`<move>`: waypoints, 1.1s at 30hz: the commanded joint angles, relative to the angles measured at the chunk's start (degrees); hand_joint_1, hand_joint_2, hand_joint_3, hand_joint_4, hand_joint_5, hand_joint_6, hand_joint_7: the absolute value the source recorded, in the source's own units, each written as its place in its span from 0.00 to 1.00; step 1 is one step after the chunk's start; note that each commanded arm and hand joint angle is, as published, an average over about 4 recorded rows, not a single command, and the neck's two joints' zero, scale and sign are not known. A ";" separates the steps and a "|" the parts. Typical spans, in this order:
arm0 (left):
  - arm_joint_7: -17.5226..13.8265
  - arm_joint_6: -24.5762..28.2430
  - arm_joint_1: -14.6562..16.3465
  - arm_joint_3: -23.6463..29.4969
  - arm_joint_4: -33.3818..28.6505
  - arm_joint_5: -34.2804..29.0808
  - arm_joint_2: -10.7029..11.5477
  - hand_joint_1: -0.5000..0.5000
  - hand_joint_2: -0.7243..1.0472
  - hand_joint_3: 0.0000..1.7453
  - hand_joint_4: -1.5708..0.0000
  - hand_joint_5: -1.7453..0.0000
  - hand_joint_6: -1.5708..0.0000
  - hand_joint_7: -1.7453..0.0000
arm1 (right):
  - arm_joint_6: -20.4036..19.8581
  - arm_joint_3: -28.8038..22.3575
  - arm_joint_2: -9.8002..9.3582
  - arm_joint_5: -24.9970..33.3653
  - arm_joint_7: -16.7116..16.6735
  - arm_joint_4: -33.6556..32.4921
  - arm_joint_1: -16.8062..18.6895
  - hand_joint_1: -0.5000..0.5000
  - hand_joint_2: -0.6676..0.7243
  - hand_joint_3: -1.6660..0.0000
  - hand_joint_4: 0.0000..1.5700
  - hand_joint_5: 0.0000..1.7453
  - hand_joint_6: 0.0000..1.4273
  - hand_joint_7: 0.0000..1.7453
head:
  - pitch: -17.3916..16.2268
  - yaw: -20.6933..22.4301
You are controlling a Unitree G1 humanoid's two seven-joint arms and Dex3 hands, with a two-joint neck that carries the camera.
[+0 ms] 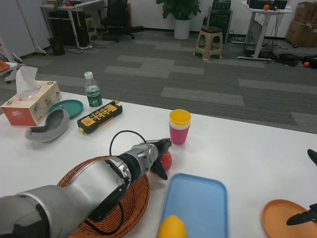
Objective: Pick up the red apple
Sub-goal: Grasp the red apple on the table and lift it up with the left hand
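The red apple [168, 160] sits on the white table [247, 153] just in front of the stacked cups, mostly covered by my left hand [157, 154]. That hand's black fingers curl around the apple from above and below and grip it. My silver left forearm stretches in from the bottom left, across the wicker basket. My right hand [308, 213] shows only at the far right edge, with its fingers spread apart and holding nothing.
A yellow cup stacked in a pink cup [179, 127] stands right behind the apple. A blue tray [198, 198] with a yellow fruit [172, 228] lies just to the apple's right front. Also here: wicker basket [130, 206], orange plate [287, 218], yellow remote [99, 116], water bottle [92, 90], tissue box [30, 101].
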 commanded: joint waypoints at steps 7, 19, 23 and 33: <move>0.37 -0.46 -0.82 -0.74 2.19 -0.14 -0.18 0.00 0.79 0.00 1.00 0.59 1.00 0.76 | -0.08 -0.21 0.35 0.25 -0.32 0.25 0.42 0.04 0.86 1.00 0.40 0.00 0.00 0.00 | -0.14 -0.01; -0.09 -0.40 -0.38 -0.72 2.54 -0.80 -0.16 0.04 0.90 0.05 1.00 0.59 1.00 0.70 | -0.08 -0.29 0.35 0.25 -0.32 0.16 0.56 0.04 0.86 1.00 0.40 0.00 0.00 0.00 | -0.53 0.14; -0.40 -0.35 -0.33 -0.63 2.54 -1.46 0.15 0.06 0.90 0.09 1.00 0.59 1.00 0.65 | -0.08 -0.29 0.35 0.25 -0.32 0.25 0.60 0.04 0.86 1.00 0.40 0.00 0.00 0.00 | -0.77 0.30; -2.95 0.75 -0.33 -0.11 2.41 -4.49 0.90 0.69 0.85 0.22 1.00 0.53 1.00 0.54 | -0.08 -0.29 0.30 0.25 -0.32 0.25 0.60 0.04 0.86 1.00 0.40 0.00 0.00 0.00 | -1.26 0.65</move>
